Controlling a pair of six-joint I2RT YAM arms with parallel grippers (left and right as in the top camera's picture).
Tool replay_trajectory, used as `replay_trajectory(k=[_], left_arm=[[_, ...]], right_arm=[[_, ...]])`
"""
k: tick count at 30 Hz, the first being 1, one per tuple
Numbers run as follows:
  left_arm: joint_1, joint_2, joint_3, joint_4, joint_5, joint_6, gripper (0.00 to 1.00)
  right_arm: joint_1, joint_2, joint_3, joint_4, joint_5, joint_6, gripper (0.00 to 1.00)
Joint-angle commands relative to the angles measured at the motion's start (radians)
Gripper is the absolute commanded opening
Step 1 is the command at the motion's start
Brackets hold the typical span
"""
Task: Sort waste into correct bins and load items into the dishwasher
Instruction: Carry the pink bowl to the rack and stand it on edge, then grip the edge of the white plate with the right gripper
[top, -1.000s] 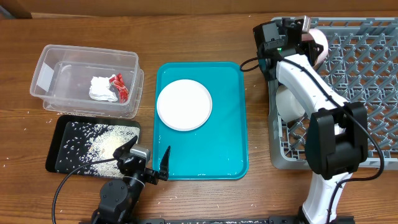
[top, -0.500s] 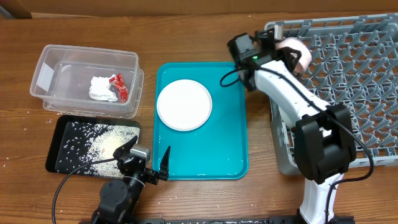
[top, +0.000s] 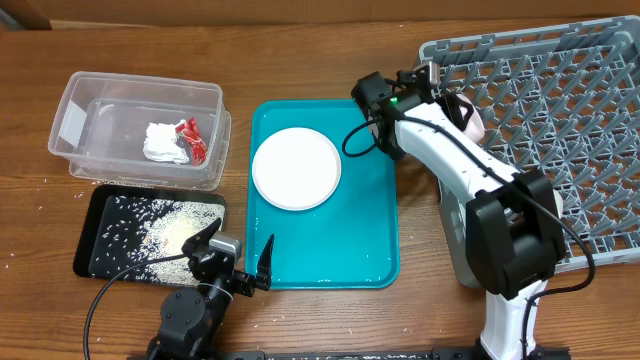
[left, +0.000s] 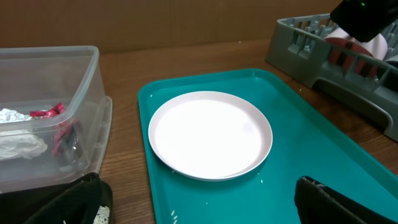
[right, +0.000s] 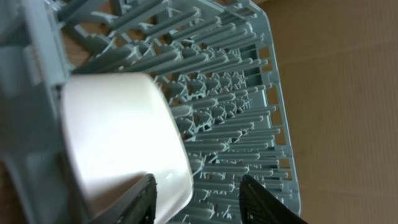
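The round white plate (top: 296, 168) lies on the teal serving tray (top: 375, 250); it also shows in the left wrist view (left: 210, 133). My left gripper (top: 238, 255) is open and empty at the tray's near left corner. My right gripper (top: 445, 95) is open at the left edge of the grey dish rack (top: 560, 120), which sits skewed. A white bowl (right: 118, 137) stands in the rack against my right gripper's (right: 199, 199) left finger. A pinkish bowl (top: 472, 125) peeks out beside the arm. The chopsticks are out of view.
The clear tub (top: 95, 95) at the left holds the white tissue wad (top: 160, 145) and the red wrapper (top: 192, 140). The black tray (top: 95, 215) in front of it holds rice grains (top: 150, 235). A few grains lie on the teal tray.
My right arm has swung left toward the teal tray. The dish rack has slid left and turned with it. The left arm has not moved.
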Motion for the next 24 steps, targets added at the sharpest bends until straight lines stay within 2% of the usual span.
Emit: replay_trajectory(k=[1,3,6,10,12,15,17,21,22,24], left_arm=[[0.005,-0.011,-0.005,0.006,0.003,0.012,1.00],[0.005,-0.011,-0.005,0.006,0.003,0.012,1.00],[0.005,-0.011,-0.005,0.006,0.003,0.012,1.00],[0.005,-0.011,-0.005,0.006,0.003,0.012,1.00],[0.005,-0.011,-0.005,0.006,0.003,0.012,1.00],[0.005,-0.011,-0.005,0.006,0.003,0.012,1.00],[0.005,-0.011,-0.005,0.006,0.003,0.012,1.00],[0.005,-0.011,-0.005,0.006,0.003,0.012,1.00],[0.005,-0.011,-0.005,0.006,0.003,0.012,1.00],[0.005,-0.011,-0.005,0.006,0.003,0.012,1.00]], right_arm=[[0.047,-0.018,0.056,-0.021,-0.011,0.058,0.46],[0.074,-0.039,0.090,-0.042,-0.032,0.074,0.49],[0.118,-0.074,0.161,-0.076,-0.190,0.076,0.53],[0.164,-0.115,0.241,-0.099,-0.647,0.075,0.59],[0.174,-0.124,0.244,-0.092,-0.901,0.076,0.60],[0.175,-0.116,0.215,-0.072,-1.172,0.082,0.59],[0.175,-0.106,0.172,-0.047,-1.253,0.135,0.60],[0.172,-0.078,0.045,0.050,-1.259,0.253,0.59],[0.165,-0.058,-0.015,0.109,-1.264,0.315,0.58],[0.159,-0.042,-0.074,0.177,-1.266,0.349,0.55]])
